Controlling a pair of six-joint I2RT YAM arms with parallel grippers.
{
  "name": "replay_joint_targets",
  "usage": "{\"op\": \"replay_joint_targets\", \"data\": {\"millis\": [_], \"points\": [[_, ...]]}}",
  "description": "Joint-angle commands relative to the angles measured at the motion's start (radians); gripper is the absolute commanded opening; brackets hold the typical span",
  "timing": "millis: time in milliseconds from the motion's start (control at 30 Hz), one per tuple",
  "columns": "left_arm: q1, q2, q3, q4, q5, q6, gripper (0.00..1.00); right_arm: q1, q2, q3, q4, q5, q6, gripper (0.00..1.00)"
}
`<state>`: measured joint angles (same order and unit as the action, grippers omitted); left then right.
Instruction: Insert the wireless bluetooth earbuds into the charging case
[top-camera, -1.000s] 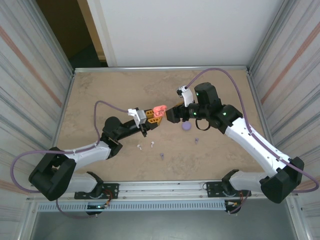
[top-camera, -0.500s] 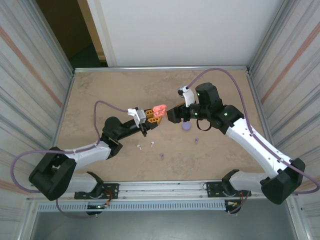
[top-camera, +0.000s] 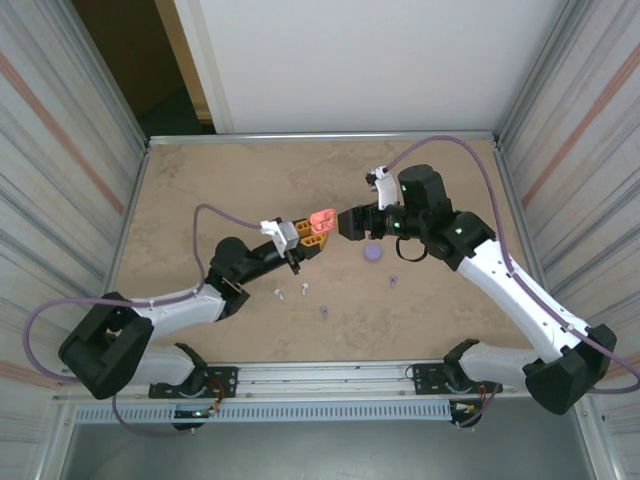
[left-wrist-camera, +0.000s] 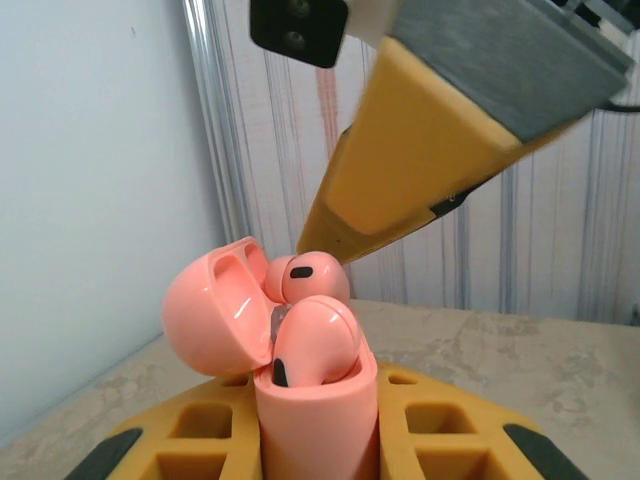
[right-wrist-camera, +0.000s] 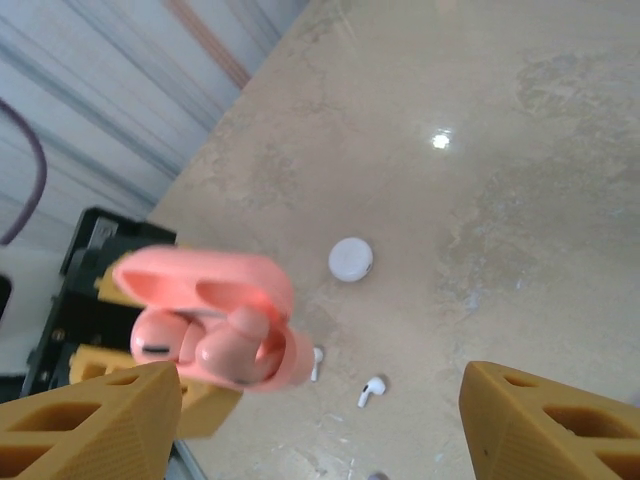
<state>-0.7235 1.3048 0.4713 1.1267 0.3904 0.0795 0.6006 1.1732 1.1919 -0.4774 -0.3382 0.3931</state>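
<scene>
My left gripper (top-camera: 312, 232) is shut on the body of an open coral-pink charging case (top-camera: 321, 219), held above the table. In the left wrist view the case (left-wrist-camera: 315, 420) stands upright between my fingers, its lid (left-wrist-camera: 212, 315) tipped back to the left. Two coral-pink earbuds (left-wrist-camera: 315, 340) (left-wrist-camera: 305, 278) sit in it, heads showing above the rim. My right gripper (top-camera: 350, 222) is open just right of the case; one yellow finger (left-wrist-camera: 410, 170) hangs over it. In the right wrist view the case (right-wrist-camera: 215, 320) floats ahead of the open right gripper (right-wrist-camera: 320, 430).
On the table lie two white earbuds (top-camera: 279, 293) (top-camera: 303, 289), two purple earbuds (top-camera: 324, 311) (top-camera: 394, 280) and a closed purple case (top-camera: 373, 253). A round white case (right-wrist-camera: 350, 260) rests beyond the white earbuds (right-wrist-camera: 372, 388). Striped and plain white walls ring the table.
My left gripper has carried the pink case slightly right. The right gripper has drawn back a little and its fingers stand a bit wider.
</scene>
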Motion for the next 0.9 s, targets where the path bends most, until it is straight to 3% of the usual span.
{"op": "replay_joint_targets", "data": {"millis": [0, 233, 533, 867], "points": [[-0.055, 0.014, 0.020, 0.024, -0.165, 0.135, 0.00, -0.001, -0.027, 0.030, -0.013, 0.059, 0.131, 0.73], [-0.081, 0.029, 0.010, 0.079, -0.265, 0.160, 0.00, -0.001, -0.042, 0.015, -0.008, 0.084, 0.187, 0.73], [-0.083, 0.038, 0.025, 0.058, -0.233, 0.154, 0.00, 0.006, 0.000, 0.009, 0.051, 0.011, 0.216, 0.69], [-0.083, 0.023, 0.042, 0.009, -0.161, 0.117, 0.00, -0.038, -0.018, 0.014, 0.054, -0.149, 0.039, 0.65]]}}
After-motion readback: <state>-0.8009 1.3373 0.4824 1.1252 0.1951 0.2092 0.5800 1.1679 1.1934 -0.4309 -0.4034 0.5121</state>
